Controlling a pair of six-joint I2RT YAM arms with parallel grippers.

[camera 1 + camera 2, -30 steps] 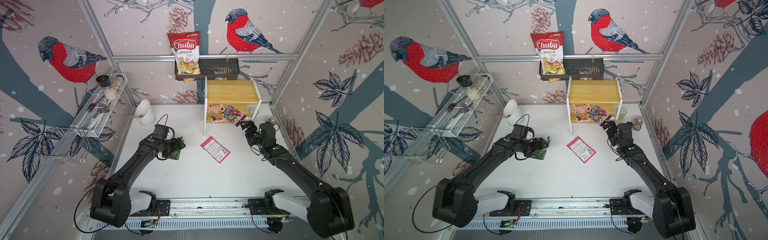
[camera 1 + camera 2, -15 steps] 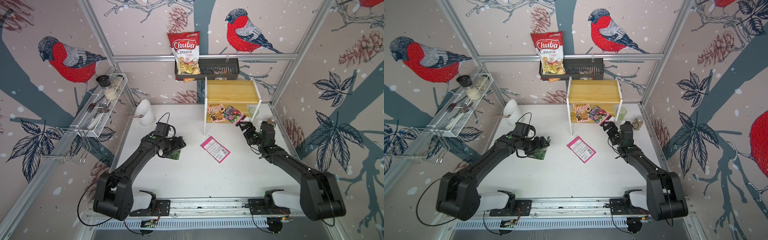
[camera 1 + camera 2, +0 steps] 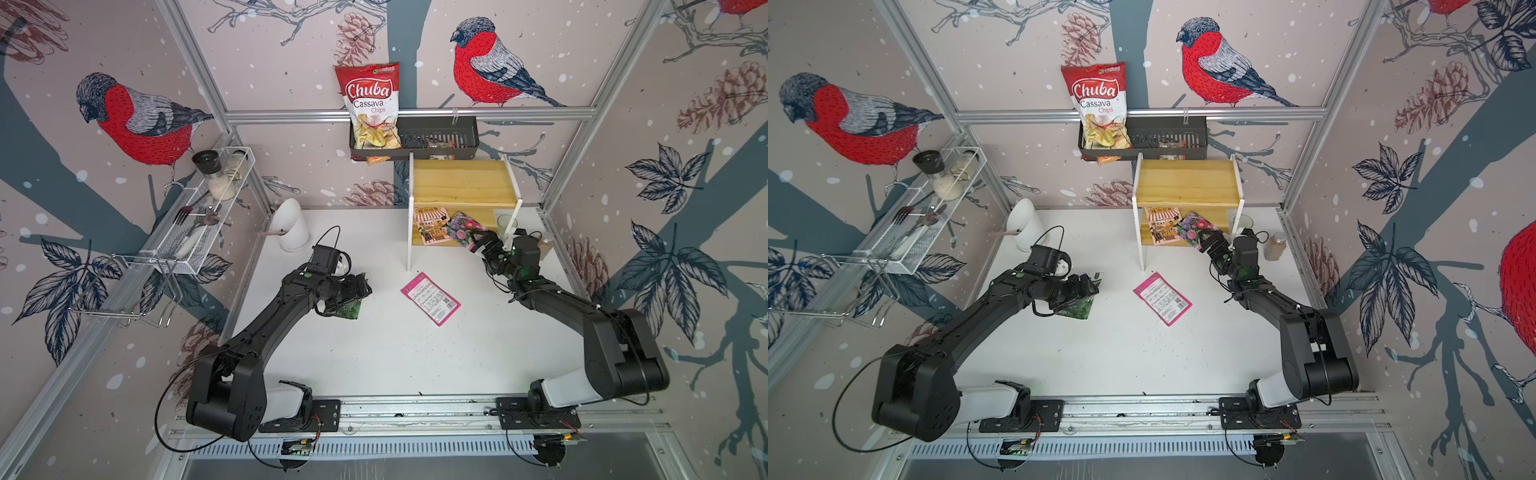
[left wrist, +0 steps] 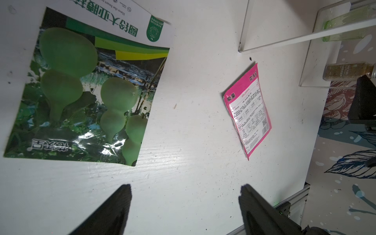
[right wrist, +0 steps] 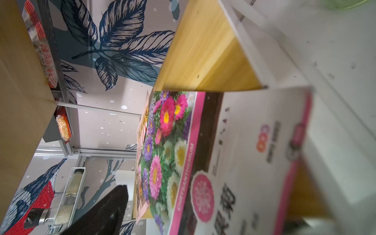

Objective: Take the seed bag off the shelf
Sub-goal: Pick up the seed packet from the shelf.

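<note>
Directions are given on a clock face laid on the white table (image 3: 395, 357), with 12 o'clock toward the back wall.

The shelf (image 3: 461, 183) stands at about 1 o'clock, close to the back wall. The chrysanthemum seed bag (image 3: 462, 226) (image 3: 1195, 227) is laid on the lower board, turned slantwise, and its near corner reaches over the board's front edge. A second packet with a shop picture (image 3: 431, 224) is seen touching it at its 9 o'clock. The right white side panel (image 3: 512, 216) of the shelf is just beside the bag at 3 o'clock. A glass (image 3: 506, 222) is placed behind that panel, and a spice jar (image 3: 546, 246) near the table's right edge. At 6 o'clock of the shelf bare table is left, down to a pink hollyhock seed bag (image 3: 430, 298).

The right gripper (image 3: 478, 243) (image 3: 1207, 243) is held at the overhanging corner with its jaws spread wide. In the right wrist view the bag fills the space beside one dark finger (image 5: 105, 211). Nothing is gripped, and whether the bag is touched cannot be told.

The left gripper (image 4: 185, 189) is held over the table at 9 o'clock, its jaws wide apart with nothing between them. A gourd seed bag (image 4: 85, 97) lies flat beneath it.
</note>
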